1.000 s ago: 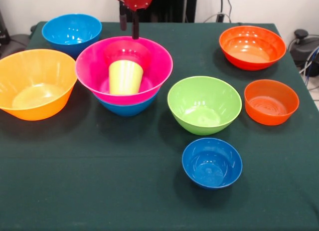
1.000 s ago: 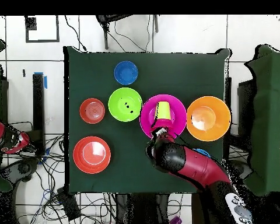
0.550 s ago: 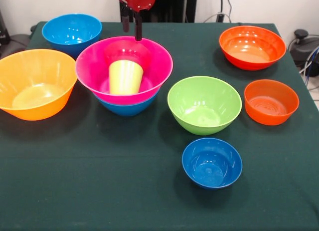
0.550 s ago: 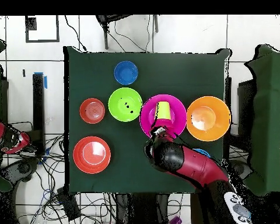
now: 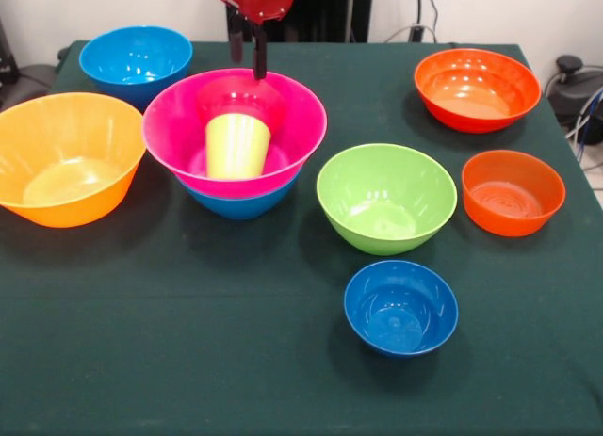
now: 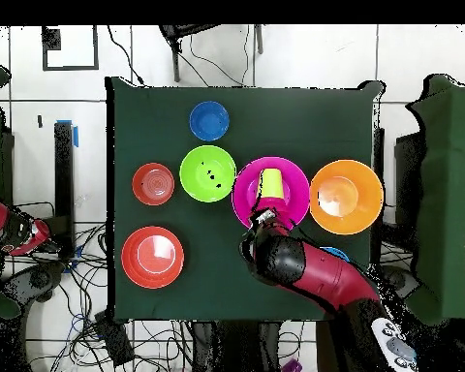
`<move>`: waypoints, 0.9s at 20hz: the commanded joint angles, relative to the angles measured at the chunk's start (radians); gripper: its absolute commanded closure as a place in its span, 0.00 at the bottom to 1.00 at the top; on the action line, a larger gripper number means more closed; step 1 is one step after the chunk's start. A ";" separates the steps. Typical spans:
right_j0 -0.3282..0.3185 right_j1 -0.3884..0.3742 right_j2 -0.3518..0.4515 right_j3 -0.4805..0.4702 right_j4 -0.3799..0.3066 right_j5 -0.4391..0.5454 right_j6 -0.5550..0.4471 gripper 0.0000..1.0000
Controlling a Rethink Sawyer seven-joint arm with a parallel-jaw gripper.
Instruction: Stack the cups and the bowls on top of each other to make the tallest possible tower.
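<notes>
Tower so far: pink bowl nested in a blue bowl, lime cup lying on its side inside the pink one. You've got the claw hanging above the pink bowl's far rim, fingers pointing straight down, fully open, nothing held.

Key relation: the cup sits just below the claw and a little toward the table's near side, its long axis nearly level, so it lies across the fingers' direction. The overhead view shows the claw at the pink bowl's robot-side edge, with the cup just beyond it.

Loose pieces from the claw, front view: green bowl to the lower right, nearest; small blue bowl further down past it; small orange bowl and big red-orange bowl well off to the right; big orange bowl and second blue bowl to the left.

My read: next piece caps the cup, so you need a shift right to fetch a bowl first.
</notes>
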 commanded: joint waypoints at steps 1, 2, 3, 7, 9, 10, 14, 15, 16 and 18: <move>0.008 0.097 0.066 -0.047 0.018 -0.090 0.117 0.00; 0.007 0.096 0.066 -0.048 0.016 -0.091 0.114 0.00; 0.006 0.096 0.068 -0.052 0.016 -0.091 0.112 0.00; 0.010 0.084 0.071 -0.051 0.015 -0.105 0.113 0.00; 0.011 0.087 0.076 -0.051 0.016 -0.111 0.115 0.00; 0.009 0.092 0.079 -0.053 0.017 -0.115 0.115 0.00; -0.001 0.115 0.079 -0.070 0.022 -0.094 0.104 0.00; -0.003 0.121 0.076 -0.075 0.021 -0.090 0.101 0.00; -0.005 0.127 0.073 -0.080 0.021 -0.087 0.098 0.00; -0.010 0.136 0.073 -0.086 0.016 -0.093 0.094 0.00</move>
